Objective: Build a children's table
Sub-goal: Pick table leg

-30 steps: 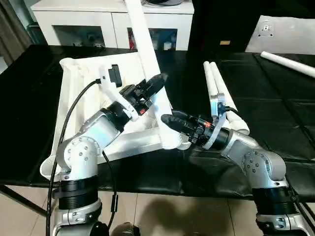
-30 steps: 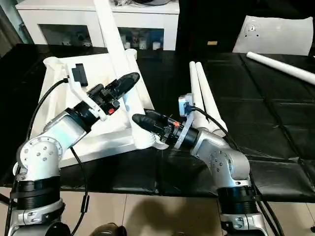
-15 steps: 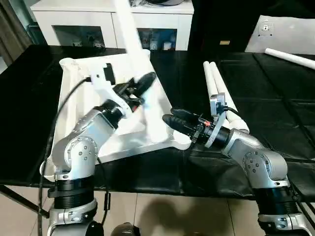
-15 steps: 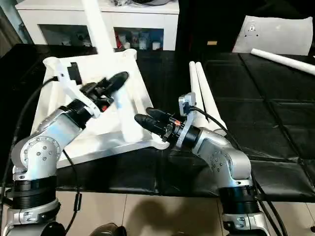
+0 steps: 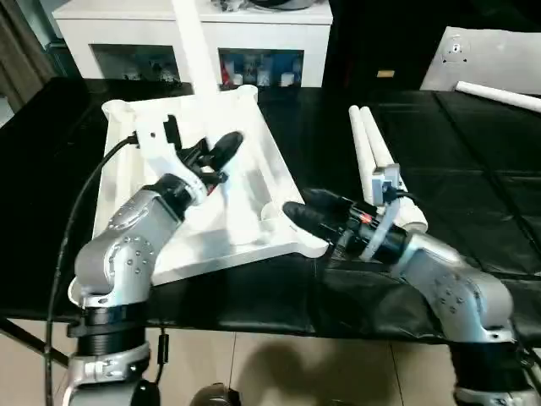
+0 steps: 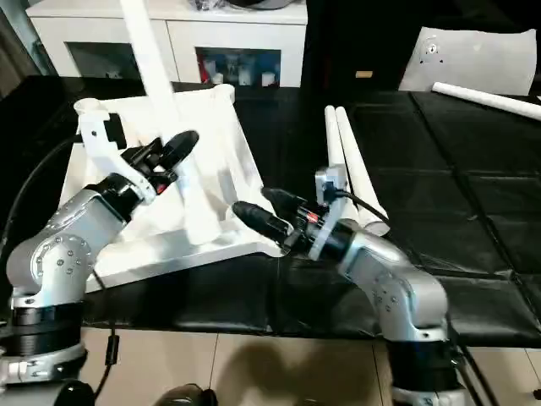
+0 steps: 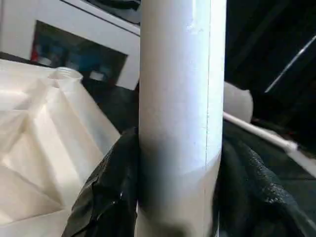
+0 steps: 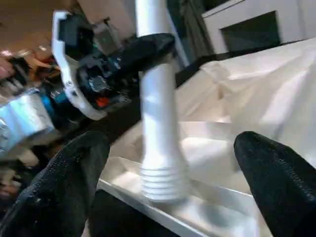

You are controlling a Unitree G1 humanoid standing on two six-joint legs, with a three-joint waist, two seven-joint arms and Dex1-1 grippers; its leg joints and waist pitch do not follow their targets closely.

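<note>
White plastic takes up the left half of my head view: the tabletop (image 5: 148,165) lies upside down on the black bench (image 5: 473,194), ribs up, with a corner socket (image 5: 118,108) at upper left. My left gripper (image 5: 221,154) is clamped around a leg (image 5: 203,110) that stands nearly upright over the top, its upper end running out of the frame at top centre-left; in the left wrist view both black fingers (image 7: 106,197) press against the sides of that leg. The leg's threaded end (image 8: 163,177), seen from the right wrist, sits at the tabletop's surface near the lower right corner, though I cannot tell whether it is in a socket. Just right of that corner, at centre frame, my right gripper (image 5: 308,216) is spread wide and grasps nothing, its fingertips (image 5: 296,213) close beside the tabletop's edge. Further right, two spare legs (image 5: 376,165) lie side by side on the bench, touching along their length. A fourth leg (image 5: 499,95) lies at upper right, next to a white panel (image 5: 486,55). A white cabinet (image 5: 279,51) stands behind the bench along the top.
</note>
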